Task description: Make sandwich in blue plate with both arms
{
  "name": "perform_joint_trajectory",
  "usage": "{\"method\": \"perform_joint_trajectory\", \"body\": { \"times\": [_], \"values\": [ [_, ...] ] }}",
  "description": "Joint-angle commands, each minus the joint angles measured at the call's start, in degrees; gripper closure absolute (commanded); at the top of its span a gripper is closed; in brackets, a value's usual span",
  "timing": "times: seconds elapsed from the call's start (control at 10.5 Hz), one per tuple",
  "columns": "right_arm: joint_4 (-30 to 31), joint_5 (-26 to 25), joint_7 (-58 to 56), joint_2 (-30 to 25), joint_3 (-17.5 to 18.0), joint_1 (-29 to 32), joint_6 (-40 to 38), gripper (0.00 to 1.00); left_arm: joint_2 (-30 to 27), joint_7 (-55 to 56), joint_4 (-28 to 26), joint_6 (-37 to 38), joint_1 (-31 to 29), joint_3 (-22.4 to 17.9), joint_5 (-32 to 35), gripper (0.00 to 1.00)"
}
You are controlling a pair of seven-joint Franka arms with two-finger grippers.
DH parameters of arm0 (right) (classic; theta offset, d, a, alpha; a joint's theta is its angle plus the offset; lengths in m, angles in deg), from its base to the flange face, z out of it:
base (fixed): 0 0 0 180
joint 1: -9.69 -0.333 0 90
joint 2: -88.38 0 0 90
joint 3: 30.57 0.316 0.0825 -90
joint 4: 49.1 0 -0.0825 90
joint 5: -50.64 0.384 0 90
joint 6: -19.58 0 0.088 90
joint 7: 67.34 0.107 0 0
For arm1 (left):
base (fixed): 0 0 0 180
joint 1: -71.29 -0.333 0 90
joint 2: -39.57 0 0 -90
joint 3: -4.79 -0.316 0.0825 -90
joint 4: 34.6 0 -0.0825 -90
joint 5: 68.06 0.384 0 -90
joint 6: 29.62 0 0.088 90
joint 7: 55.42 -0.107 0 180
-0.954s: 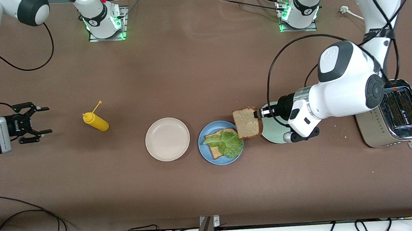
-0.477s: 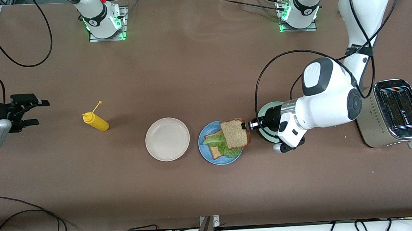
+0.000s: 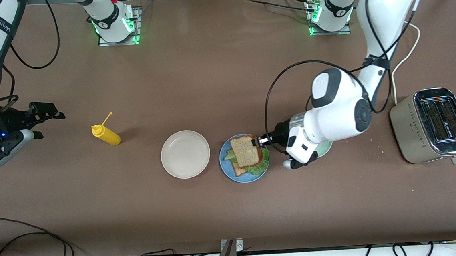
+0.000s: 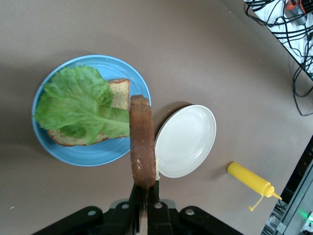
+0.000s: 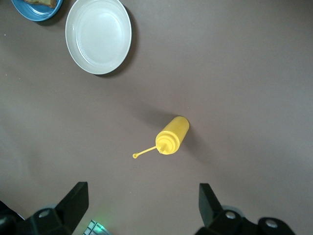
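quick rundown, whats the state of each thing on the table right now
left gripper: shut on top bread slice, over the blue plate
top bread slice: held in the air
blue plate: holds bottom bread slice and lettuce
lettuce: lying on bottom bread slice
right gripper: open, empty, waiting
beige-white plate: empty
yellow bottle: standing upright
toaster: slots empty

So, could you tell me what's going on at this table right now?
The left gripper is shut on a bread slice, holding it over the blue plate, where another slice lies with lettuce on top. The held slice is not yet released. The right gripper waits open at the right arm's end of the table, beside the yellow bottle.
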Motion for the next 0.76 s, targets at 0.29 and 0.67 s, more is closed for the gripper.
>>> {"method": "perform_joint_trajectory", "body": {
  "times": [0.29, 0.67],
  "values": [
    [1.13, -0.19, 1.35, 0.12, -0.98, -0.37, 0.58, 0.0, 5.78, 0.38, 1.76, -8.8, 5.3, -3.36, -1.54, 1.0],
    [1.48, -6.73, 11.43, -4.25, 6.18, -1.08, 5.31, 0.0, 7.63, -6.54, 1.41, -8.81, 2.76, -3.62, -1.1, 0.85]
  ]
}}
